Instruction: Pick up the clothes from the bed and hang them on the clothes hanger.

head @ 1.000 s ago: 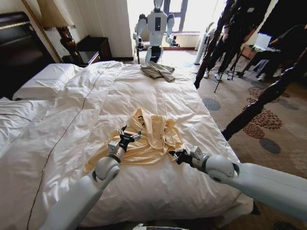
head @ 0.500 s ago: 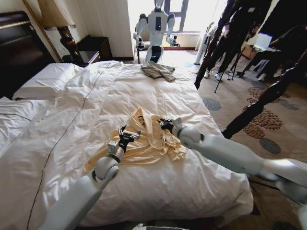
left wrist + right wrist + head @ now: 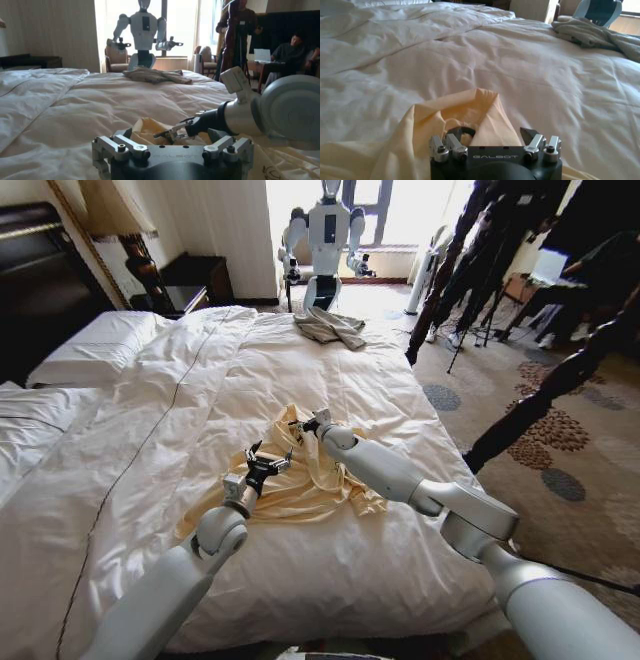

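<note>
The clothes [image 3: 318, 472], a cream-yellow top, lie crumpled on the white duvet of the bed [image 3: 300, 360]. My right gripper [image 3: 301, 423] stands open at the top's far end, its jaws over the raised neck fold [image 3: 482, 103]. A thin black curve [image 3: 461, 131] shows in the neck opening just ahead of the fingers; it looks like part of the clothes hanger. Over the near left part of the top, my left gripper [image 3: 266, 461] hovers open with nothing held. The left wrist view looks across the left gripper [image 3: 172, 144] at the right gripper [image 3: 173, 134].
A grey-beige garment [image 3: 330, 327] lies at the bed's far end, with another white robot [image 3: 326, 225] standing behind it. Pillows [image 3: 90, 345] and a dark headboard are at the far left. People and tripods stand on the carpet to the right.
My right arm has swung from the bed's near right edge across the top to its neck fold. The left arm and the top have stayed where they were.
</note>
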`<state>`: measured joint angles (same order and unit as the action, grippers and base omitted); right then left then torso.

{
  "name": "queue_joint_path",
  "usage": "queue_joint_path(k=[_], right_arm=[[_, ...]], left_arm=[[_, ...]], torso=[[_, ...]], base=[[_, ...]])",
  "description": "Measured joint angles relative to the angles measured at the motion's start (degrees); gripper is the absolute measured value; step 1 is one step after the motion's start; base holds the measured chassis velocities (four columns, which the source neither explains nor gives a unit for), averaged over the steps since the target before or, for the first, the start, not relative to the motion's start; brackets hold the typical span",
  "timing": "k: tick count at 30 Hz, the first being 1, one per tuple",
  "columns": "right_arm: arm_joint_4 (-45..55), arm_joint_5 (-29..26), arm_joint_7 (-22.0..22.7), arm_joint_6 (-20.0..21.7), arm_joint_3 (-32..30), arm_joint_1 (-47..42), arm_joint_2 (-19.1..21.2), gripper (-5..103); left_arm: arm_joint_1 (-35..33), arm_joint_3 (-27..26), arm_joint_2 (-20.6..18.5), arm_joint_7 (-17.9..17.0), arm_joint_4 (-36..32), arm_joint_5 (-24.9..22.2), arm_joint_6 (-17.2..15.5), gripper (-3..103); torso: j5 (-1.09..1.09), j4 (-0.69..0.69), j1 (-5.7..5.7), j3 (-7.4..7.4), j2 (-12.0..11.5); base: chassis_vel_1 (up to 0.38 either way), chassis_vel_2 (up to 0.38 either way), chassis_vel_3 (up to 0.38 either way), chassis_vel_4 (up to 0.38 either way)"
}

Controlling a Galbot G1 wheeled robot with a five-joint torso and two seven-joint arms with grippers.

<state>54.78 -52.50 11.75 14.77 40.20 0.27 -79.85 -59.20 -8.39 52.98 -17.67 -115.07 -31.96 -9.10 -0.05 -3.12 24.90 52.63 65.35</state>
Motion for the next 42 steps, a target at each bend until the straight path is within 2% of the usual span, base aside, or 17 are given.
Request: queue_joint_path(k=[1,3,8,11,15,20,27,35,39,40,42], right_arm=[[0.0,0.0,0.0,0.0,0.0,0.0,0.0,77],[0.8,-0.5,0.3,0.3,0.9,-0.6,1.0,68],[2.0,-1.6,0.4,0.5,1.7,-1.4,2.8,66],[1.9,-1.7,0.3,0.6,1.9,-1.6,2.9,62],[0.5,-1.8,-1.1,0.3,2.1,-1.7,2.2,51],[1.3,-1.8,-1.5,0.1,1.6,-1.7,1.6,51],[2.8,-3.0,-1.5,0.8,1.2,-1.6,2.2,58],[2.0,-4.9,-1.3,1.2,0.8,-3.3,2.4,58],[-0.2,-6.2,-1.5,1.2,-0.7,-3.7,0.5,58],[-1.6,-6.2,-1.8,1.2,-1.5,-3.8,-0.5,61],[-4.7,-6.0,-2.5,0.8,-3.3,-3.9,-2.7,54]], left_arm=[[0.0,0.0,0.0,0.0,0.0,0.0,0.0,100],[0.2,0.0,0.0,0.0,0.2,0.0,0.3,100],[0.2,0.0,0.0,0.1,0.3,0.0,0.6,100],[0.1,0.1,0.0,0.2,0.3,0.1,0.7,100],[0.1,0.2,0.0,0.3,0.3,0.1,0.7,100],[0.0,0.0,-0.3,0.3,0.3,0.1,0.9,100],[0.0,0.2,0.2,0.3,0.7,0.2,1.0,100],[0.5,0.3,0.1,0.3,1.1,0.2,1.2,100],[0.6,0.5,0.2,0.4,1.4,0.2,1.5,100],[0.6,0.6,0.3,0.4,1.4,0.2,1.6,100],[0.4,0.6,0.4,0.4,1.5,0.2,1.7,100]], torso=[[0.0,0.0,0.0,0.0,0.0],[0.01,-0.01,0.0,0.0,0.0],[0.02,-0.01,0.0,0.0,0.0],[0.03,-0.01,0.0,0.0,0.0],[0.02,-0.01,0.0,0.0,0.0],[0.02,0.0,0.0,0.0,0.0],[0.02,0.0,0.0,0.0,0.0],[0.03,0.0,0.0,0.0,0.0],[0.03,0.0,0.0,0.0,0.0],[0.02,-0.01,0.0,0.0,0.0],[0.01,-0.01,0.0,0.0,0.0]], base=[[0.0,0.0,0.0,0.0],[0.0,0.0,0.0,0.0],[0.0,0.0,0.0,0.0],[0.0,0.0,0.0,0.0],[0.0,0.0,0.0,0.0],[0.0,0.0,0.0,0.0],[0.0,0.0,0.0,0.0],[0.0,0.0,0.0,0.0],[0.0,0.0,0.0,0.0],[0.0,0.0,0.0,0.0],[0.0,0.0,0.0,0.0]])
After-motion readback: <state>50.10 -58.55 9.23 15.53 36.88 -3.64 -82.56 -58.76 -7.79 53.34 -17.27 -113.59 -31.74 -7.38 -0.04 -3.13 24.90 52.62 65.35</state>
